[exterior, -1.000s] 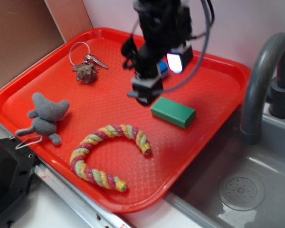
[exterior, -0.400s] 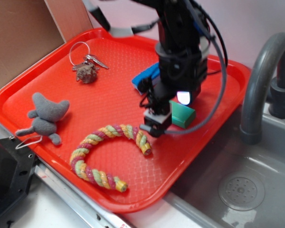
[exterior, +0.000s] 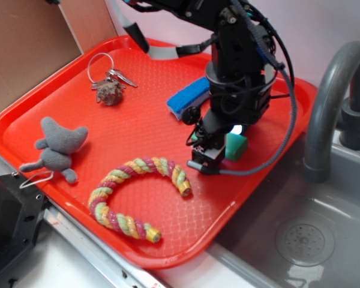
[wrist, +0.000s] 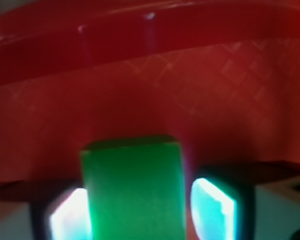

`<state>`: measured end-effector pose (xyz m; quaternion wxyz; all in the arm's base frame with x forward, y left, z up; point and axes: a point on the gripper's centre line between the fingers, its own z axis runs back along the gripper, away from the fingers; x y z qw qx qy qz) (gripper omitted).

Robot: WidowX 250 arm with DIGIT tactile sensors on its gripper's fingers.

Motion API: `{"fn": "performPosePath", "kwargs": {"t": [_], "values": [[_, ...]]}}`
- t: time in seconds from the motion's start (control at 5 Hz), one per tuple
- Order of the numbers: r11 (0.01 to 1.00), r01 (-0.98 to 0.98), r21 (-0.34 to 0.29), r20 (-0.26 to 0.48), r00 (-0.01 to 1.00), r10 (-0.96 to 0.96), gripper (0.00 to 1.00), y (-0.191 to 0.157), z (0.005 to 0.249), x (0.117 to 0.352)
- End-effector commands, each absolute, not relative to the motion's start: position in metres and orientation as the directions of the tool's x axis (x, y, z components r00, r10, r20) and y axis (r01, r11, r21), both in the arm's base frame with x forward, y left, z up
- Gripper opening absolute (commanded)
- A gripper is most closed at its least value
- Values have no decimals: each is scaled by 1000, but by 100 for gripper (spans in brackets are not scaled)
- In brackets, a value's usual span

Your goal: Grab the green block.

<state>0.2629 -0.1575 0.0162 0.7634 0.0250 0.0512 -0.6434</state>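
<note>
We see the black robot gripper (exterior: 219, 146) lowered over the small solid green rectangular block (wrist: 132, 189), which lies on the red plastic tray (exterior: 138, 114) near its right edge. The jaws stand apart, one finger (wrist: 212, 207) on each side of the block; the right one is apart from it, and whether the left touches we cannot tell.

No legible text, labels, brands, numbers or signs in either view; nothing readable on any object or surface.
</note>
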Motion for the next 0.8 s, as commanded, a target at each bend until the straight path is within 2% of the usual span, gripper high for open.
{"fn": "performPosePath", "kwargs": {"t": [0.0,0.2,0.4,0.6], "values": [[244,970,1,-134,242,-961,0,-153,22,250],[474,873,117,-16,479,-878,0,-118,69,264],[677,725,122,20,681,-732,0,-104,118,264],[832,523,185,71,837,-542,0,-92,168,241]]}}
